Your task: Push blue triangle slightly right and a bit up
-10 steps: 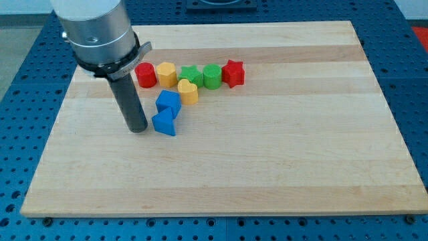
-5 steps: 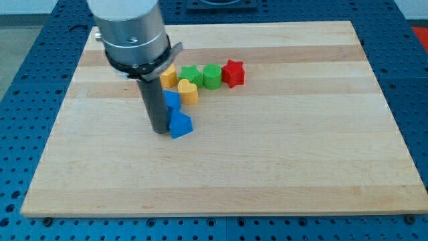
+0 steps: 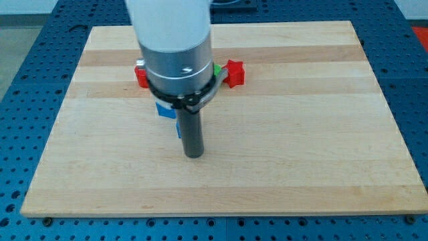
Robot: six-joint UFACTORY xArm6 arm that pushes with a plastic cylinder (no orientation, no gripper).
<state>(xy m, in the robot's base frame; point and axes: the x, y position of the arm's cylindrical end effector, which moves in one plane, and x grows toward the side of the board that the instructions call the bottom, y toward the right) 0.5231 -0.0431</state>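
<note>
On the pale wooden board (image 3: pixel 301 134), with its long grain bands running from the view's left to the view's right, my tip (image 3: pixel 193 155) is resting on bare wood near the middle, slightly toward the view's left. Rod is showing as a smooth, dark, matte cylinder, standing upright under a wide brushed-metal collar and a white housing. No jaws on this rig, so nothing is opening, closing or being gripped; the rod end is simply touching the board.

Arm body is covering most of the block cluster. A sliver of blue block (image 3: pixel 165 111) is peeking out at the view's left of the rod, above the tip; its shape cannot be made out, so I cannot tell whether this is the blue triangle or its neighbour. Red block (image 3: pixel 141 75) is showing partly at the collar's left edge, shape unclear. Red star (image 3: pixel 233 73) is sitting clear at the collar's right, with a thin edge of a green block (image 3: pixel 217 68) just beside it.

Blue perforated table (image 3: pixel 27 100) is surrounding the board.
</note>
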